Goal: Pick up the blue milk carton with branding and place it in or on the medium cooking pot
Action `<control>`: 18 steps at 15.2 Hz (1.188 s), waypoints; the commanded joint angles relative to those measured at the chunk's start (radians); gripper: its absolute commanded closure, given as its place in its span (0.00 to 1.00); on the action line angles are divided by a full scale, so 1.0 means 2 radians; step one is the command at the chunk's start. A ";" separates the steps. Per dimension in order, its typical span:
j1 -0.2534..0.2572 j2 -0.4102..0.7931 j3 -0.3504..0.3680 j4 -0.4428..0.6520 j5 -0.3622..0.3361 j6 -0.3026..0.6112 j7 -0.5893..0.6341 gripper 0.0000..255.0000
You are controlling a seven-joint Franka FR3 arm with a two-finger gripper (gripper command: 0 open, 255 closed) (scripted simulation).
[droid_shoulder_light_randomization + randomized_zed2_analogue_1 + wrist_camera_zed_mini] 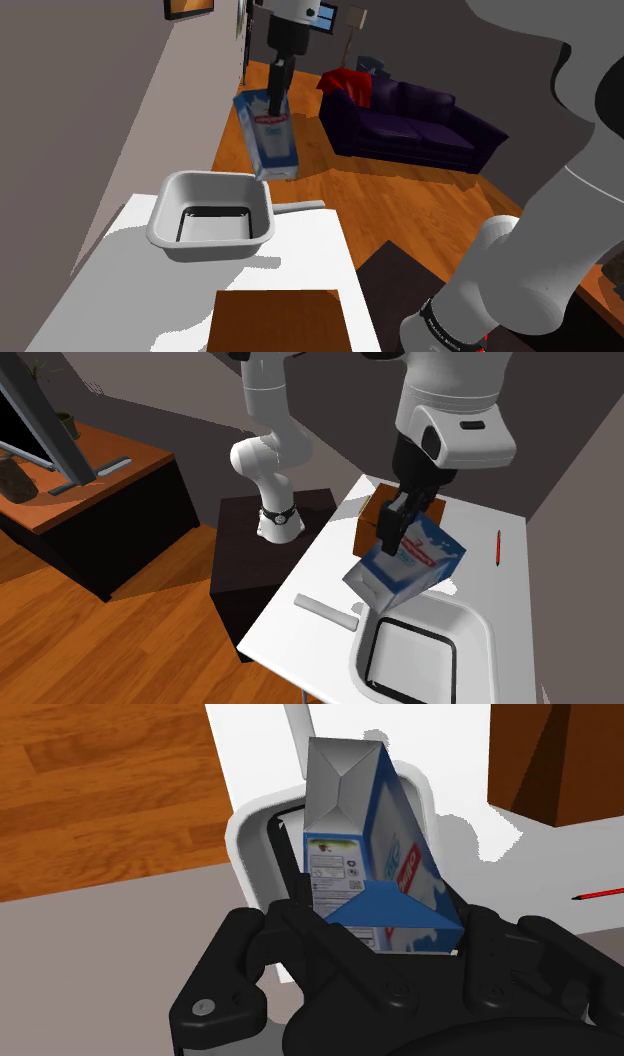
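Note:
The blue and white milk carton point(267, 136) with a red brand label hangs tilted in the air, clasped at its top by my black gripper point(277, 95), which is shut on it. It hovers above the far rim of the pot point(165, 220), a pale square-shaped vessel with a pale, dark-edged inner floor and a straight handle point(300, 207). From the second exterior view the carton point(410, 560) leans over the pot point(470, 614) on the white table. Along the gripper point(385, 936), the carton point(365, 854) points down toward the pot's rim point(245, 829).
A brown wooden block point(278, 320) lies on the white table point(120, 260) near the stand. A red pen point(497, 548) lies by the wall. A dark sofa point(420, 125) stands beyond the table, and wooden floor point(400, 210) lies below its edge.

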 commanded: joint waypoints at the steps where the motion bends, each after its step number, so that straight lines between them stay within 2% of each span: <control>1: 0.000 -0.002 0.000 -0.015 0.000 0.014 0.000 1.00; 18: 0.000 -0.005 0.000 -0.133 0.001 0.129 -0.001 1.00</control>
